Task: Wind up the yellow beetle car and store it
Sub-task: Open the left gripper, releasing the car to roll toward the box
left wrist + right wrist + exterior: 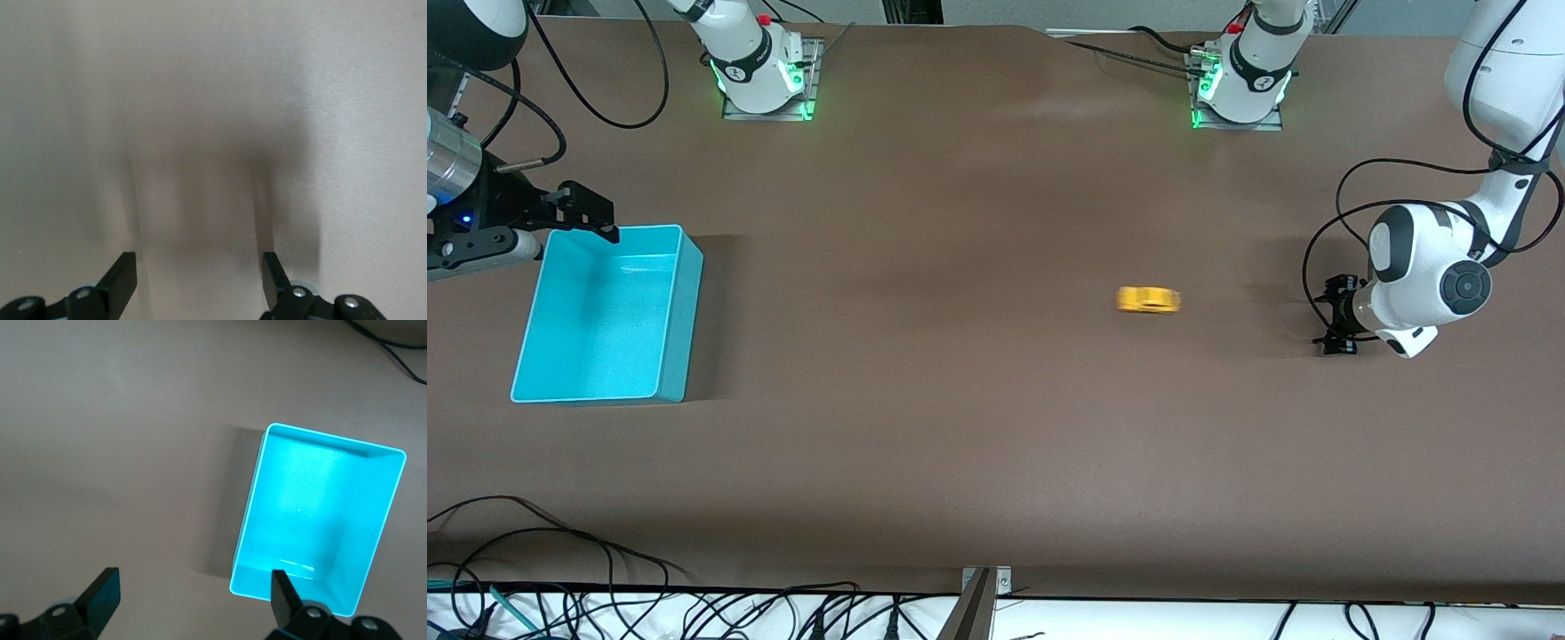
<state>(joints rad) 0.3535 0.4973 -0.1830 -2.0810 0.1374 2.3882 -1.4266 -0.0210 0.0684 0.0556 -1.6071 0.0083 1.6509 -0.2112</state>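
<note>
The yellow beetle car is on the brown table, blurred as if rolling, between the teal bin and my left gripper. My left gripper is open and empty, low over the table toward the left arm's end; in the left wrist view only bare table shows between its fingers. My right gripper is open and empty, up over the bin's corner nearest the robots' bases. In the right wrist view the bin shows empty. The car is out of both wrist views.
Both arm bases stand along the table's edge by the robots. Loose cables lie along the table's edge nearest the front camera.
</note>
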